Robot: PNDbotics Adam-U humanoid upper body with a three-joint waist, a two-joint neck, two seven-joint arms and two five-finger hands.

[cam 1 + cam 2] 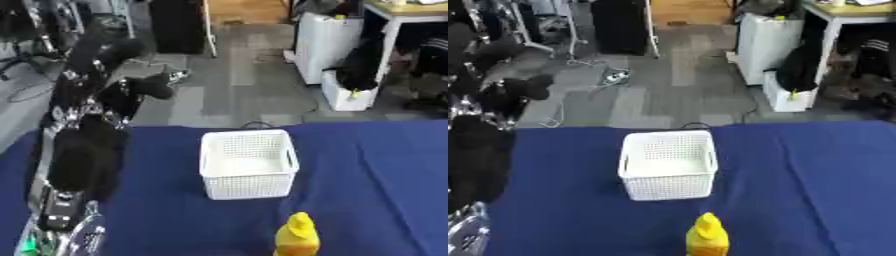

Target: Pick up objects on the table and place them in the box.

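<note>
We are holding our left hand (131,90) raised over the table's (385,170) far left corner, its fingers hidden so we cannot tell their state, and well clear of the upright yellow bottle (297,236) at the near edge, just short of the white basket (248,170).

The robot's left arm (83,150) is a thick black limb, matte and rounded like a padded sleeve along its long middle part. Silver metal pieces show at its joints, glinting in a band about halfway up. The left hand (131,87) is black too, with bulbous dark fingers. Near the bottom edge the arm ends in a black block with small pale markings, and beside it sits a shiny silver part with a spot of green.
</note>
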